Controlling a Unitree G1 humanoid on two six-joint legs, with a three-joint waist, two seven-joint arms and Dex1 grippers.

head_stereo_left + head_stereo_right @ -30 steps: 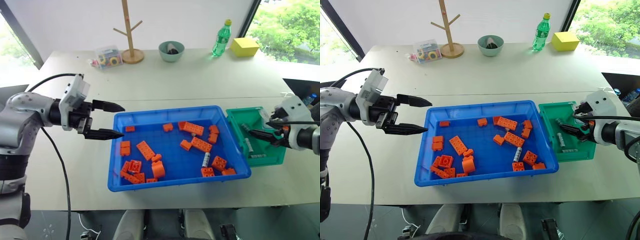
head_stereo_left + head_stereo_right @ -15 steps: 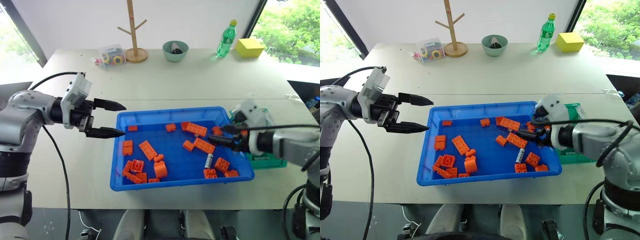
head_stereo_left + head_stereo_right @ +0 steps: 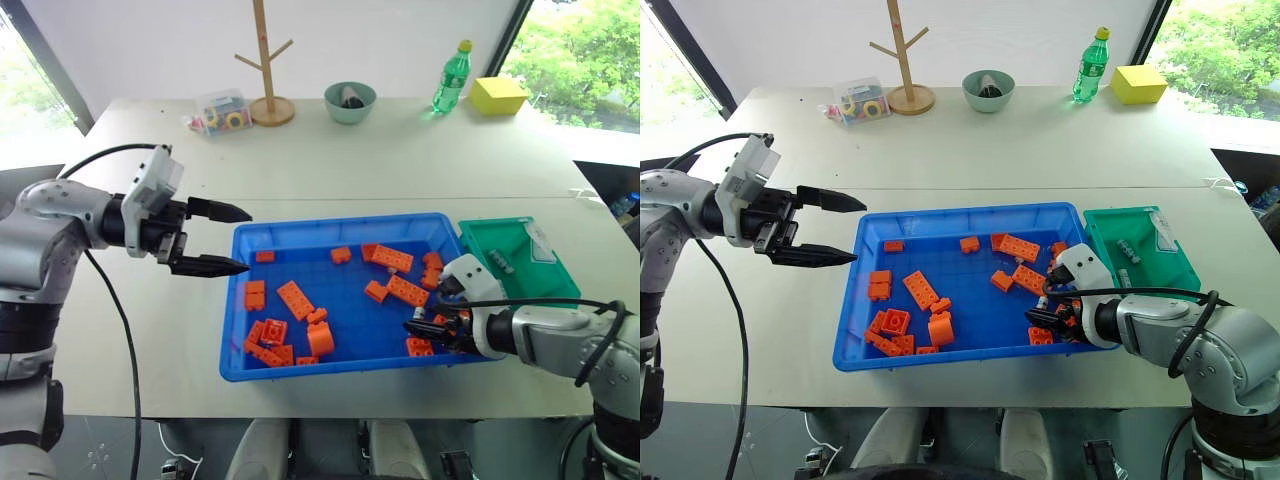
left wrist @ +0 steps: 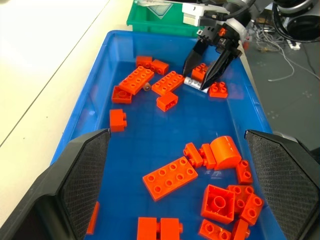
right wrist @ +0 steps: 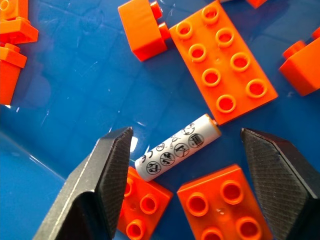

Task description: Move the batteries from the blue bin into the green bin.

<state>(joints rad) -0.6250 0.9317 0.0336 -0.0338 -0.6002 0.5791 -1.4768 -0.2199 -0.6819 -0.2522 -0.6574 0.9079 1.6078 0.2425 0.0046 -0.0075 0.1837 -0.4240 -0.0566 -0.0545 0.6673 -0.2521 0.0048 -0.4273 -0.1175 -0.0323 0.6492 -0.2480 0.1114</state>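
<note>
The blue bin (image 3: 300, 235) stands on the white table (image 3: 400, 160) and holds many orange toy bricks (image 3: 294, 299). The green bin (image 3: 510, 262) touches its right end. One battery (image 5: 177, 147) lies on the floor of the blue bin near the right wall, with bricks close on several sides: a long eight-stud brick (image 5: 222, 62) touches one end of it, and two smaller bricks lie just beside it. The right end effector (image 4: 210, 67) hangs over this battery with its fingers spread, one on each side, not touching it. At least one more battery (image 3: 500, 262) lies in the green bin. The left end effector (image 3: 222, 238) waits outside the left end of the blue bin, fingers spread and empty.

Far back on the table stand a wooden peg tree (image 3: 265, 60), a pale-green bowl (image 3: 350, 101), a green bottle (image 3: 451, 76) and a yellow box (image 3: 498, 95).

In the head views the right arm hides part of this battery. A second ago this end effector was over the green bin; now it is inside the blue one.
</note>
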